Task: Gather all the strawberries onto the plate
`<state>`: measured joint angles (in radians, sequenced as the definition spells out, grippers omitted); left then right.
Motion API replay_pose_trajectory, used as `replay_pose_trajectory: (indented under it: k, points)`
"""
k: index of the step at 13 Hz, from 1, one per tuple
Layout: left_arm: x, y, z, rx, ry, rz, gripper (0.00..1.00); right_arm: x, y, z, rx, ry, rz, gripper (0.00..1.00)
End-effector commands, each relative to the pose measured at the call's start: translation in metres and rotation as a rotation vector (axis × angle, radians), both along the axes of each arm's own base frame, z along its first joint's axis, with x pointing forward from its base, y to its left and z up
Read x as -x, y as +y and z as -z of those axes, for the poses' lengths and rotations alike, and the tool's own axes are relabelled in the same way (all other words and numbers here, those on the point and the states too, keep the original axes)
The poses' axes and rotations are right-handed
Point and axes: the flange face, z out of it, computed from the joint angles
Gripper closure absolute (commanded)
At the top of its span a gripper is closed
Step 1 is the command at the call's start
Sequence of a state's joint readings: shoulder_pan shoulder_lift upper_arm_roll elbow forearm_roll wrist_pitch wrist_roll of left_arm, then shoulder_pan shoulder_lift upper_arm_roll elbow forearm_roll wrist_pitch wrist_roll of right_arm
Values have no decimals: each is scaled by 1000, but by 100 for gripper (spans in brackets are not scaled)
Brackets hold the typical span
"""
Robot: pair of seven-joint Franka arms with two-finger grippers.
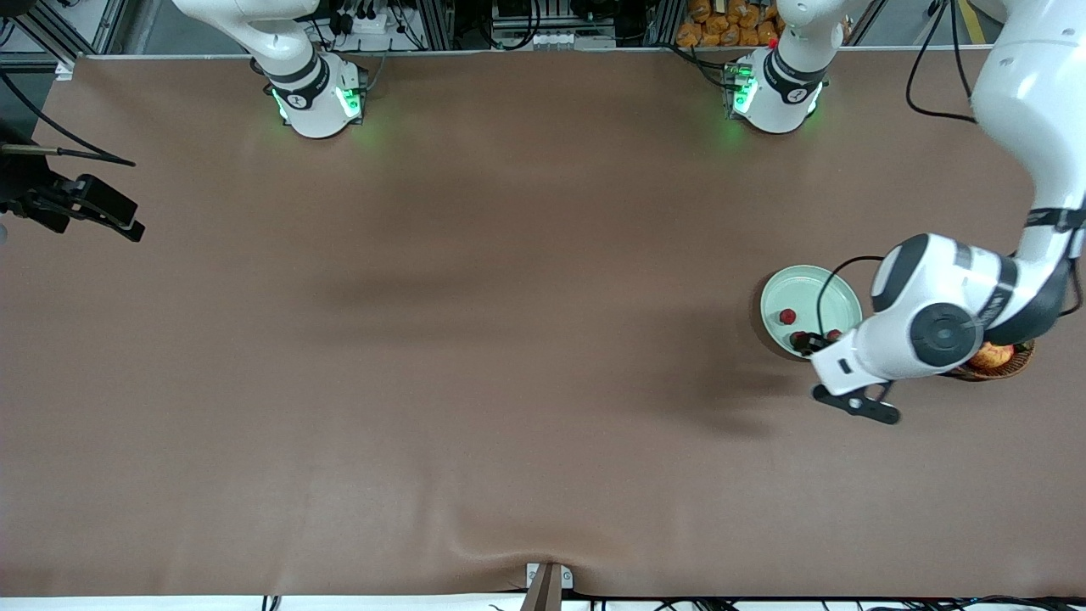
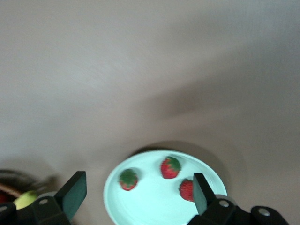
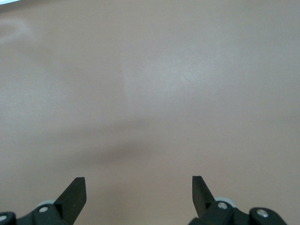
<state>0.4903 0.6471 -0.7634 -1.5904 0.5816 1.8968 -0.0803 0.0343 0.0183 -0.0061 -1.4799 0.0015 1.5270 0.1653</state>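
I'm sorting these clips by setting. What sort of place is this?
Most likely a robotics lab or test bench: two white arms are bolted along one edge of a table under a plain brown cover, cables and aluminium framing run along that edge, and the only props are a plate of strawberries and a fruit basket.

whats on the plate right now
Three strawberries lie on the plate. The open left claw hangs over it, empty; in the front view the arm covers part of the plate's rim.

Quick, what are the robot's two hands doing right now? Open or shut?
Left end effector: open, holding nothing, over the plate.
Right end effector: open, holding nothing, over bare table.
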Motion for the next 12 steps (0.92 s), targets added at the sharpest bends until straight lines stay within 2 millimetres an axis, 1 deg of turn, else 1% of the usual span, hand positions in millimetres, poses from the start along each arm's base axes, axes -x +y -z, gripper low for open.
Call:
replay_pose_trajectory:
  k: [1, 2, 3, 5, 6, 7, 8, 9, 10, 11, 12]
  points:
    - [0, 0, -61, -3, -71, -32, 0, 6, 0, -3, 6, -7, -11, 0]
    - [3, -5, -79, 28, -75, -74, 0, 6, 0, -3, 6, -7, -11, 0]
    - [5, -5, -99, 54, -90, -119, 0, 6, 0, -3, 6, -7, -11, 0]
    - [10, 2, -144, 66, -104, -177, 0, 6, 0, -3, 6, -7, -11, 0]
    - [13, 3, -159, 67, -100, -190, 0, 6, 0, -3, 6, -8, -11, 0]
    - [17, 1, -180, 75, -114, -201, 0, 6, 0, -3, 6, -8, -11, 0]
    - [24, -6, -202, 85, -134, -206, 0, 6, 0, -3, 6, -8, -11, 0]
    - [29, -11, -216, 79, -158, -218, 0, 6, 0, -3, 6, -8, -9, 0]
    - [31, -9, -222, 73, -168, -225, 0, 6, -1, -3, 6, -8, -8, 0]
    - [32, -3, -228, 72, -175, -222, 0, 6, -1, -3, 6, -8, -8, 0]
    - [37, -1, -239, 78, -190, -228, 0, 6, -1, -3, 6, -8, -8, 0]
